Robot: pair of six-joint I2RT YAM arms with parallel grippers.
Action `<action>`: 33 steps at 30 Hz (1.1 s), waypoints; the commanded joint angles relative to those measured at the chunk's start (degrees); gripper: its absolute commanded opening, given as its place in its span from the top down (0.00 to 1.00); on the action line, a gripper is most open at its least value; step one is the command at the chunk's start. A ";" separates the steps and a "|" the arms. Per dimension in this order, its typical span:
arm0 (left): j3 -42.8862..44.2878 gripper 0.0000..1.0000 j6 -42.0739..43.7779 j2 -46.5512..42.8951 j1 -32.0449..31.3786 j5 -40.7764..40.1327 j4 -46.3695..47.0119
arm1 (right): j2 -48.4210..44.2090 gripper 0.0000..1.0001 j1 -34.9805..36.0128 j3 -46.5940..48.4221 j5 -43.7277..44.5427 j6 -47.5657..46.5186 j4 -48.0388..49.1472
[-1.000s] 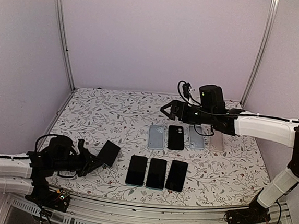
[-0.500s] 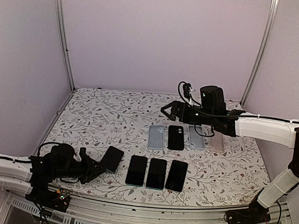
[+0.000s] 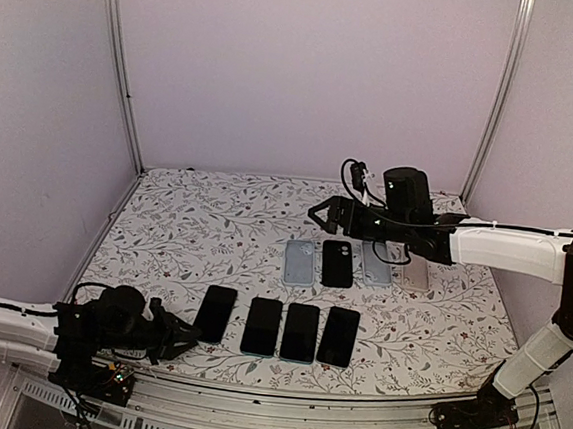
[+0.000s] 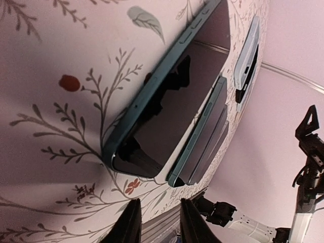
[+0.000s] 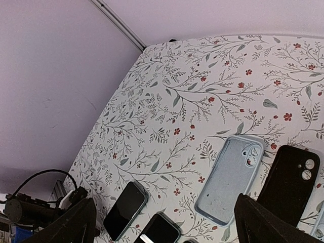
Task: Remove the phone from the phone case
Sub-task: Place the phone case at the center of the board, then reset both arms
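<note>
Hovering left gripper [image 3: 177, 337] low by near-left edge of table [image 3: 195, 227], jaws slightly apart, holding nothing. Bare phone [image 3: 216, 313] lies flat just beyond my fingertips, leftmost in near row. My right gripper [image 3: 319, 215] wide open, empty, above cases [image 3: 337, 263]. Risk: forward drift nudges phone into neighbour [image 3: 262, 326].

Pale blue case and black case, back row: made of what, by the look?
Pale blue case: probably soft silicone or TPU, matte, speckled, rounded lip, no glare. Black case: likewise matte, likely rubbery plastic; too dark to say more.
</note>
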 commanded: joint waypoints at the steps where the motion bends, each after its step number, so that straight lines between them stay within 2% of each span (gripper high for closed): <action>1: 1.11 0.72 -0.83 -0.24 -1.58 -0.18 -3.23 | -1.05 0.03 0.34 -0.35 -0.44 -0.27 1.62; 4: 1.96 0.71 -0.33 -1.74 -1.89 -0.15 -6.15 | -0.87 0.03 0.34 -0.24 -0.28 -0.37 1.60; 8: 5.58 0.66 2.57 -4.91 -1.78 -2.13 -15.31 | -1.47 0.02 0.34 -0.21 0.36 -0.76 1.23; 16: 15.22 0.50 13.39 -6.34 -0.90 -9.02 -25.38 | -3.12 0.02 0.31 -0.73 2.01 -1.41 0.96; 22: 24.03 0.34 26.32 -2.43 2.70 -11.25 -27.07 | -4.72 0.01 0.24 -0.76 3.77 -1.94 0.28; 25: 27.92 0.23 32.58 -0.17 4.68 -11.20 -26.67 | -5.49 0.01 0.24 -0.86 4.88 -1.87 -0.51; 26: 29.17 0.17 34.80 0.52 5.35 -11.22 -26.38 | -5.81 0.01 0.17 -1.08 5.36 -1.94 -0.65; 27: 30.24 0.05 37.00 1.01 6.02 -11.04 -25.91 | -6.36 0.01 0.11 -1.37 5.84 -2.00 -0.74; 28: 31.73 0.01 39.36 1.60 6.80 -10.89 -25.56 | -6.78 0.01 0.08 -1.69 6.37 -2.03 -0.84; 33: 36.21 0.01 49.64 3.73 11.41 -8.23 -23.20 | -9.79 0.01 -0.40 -3.66 9.66 -2.04 -1.79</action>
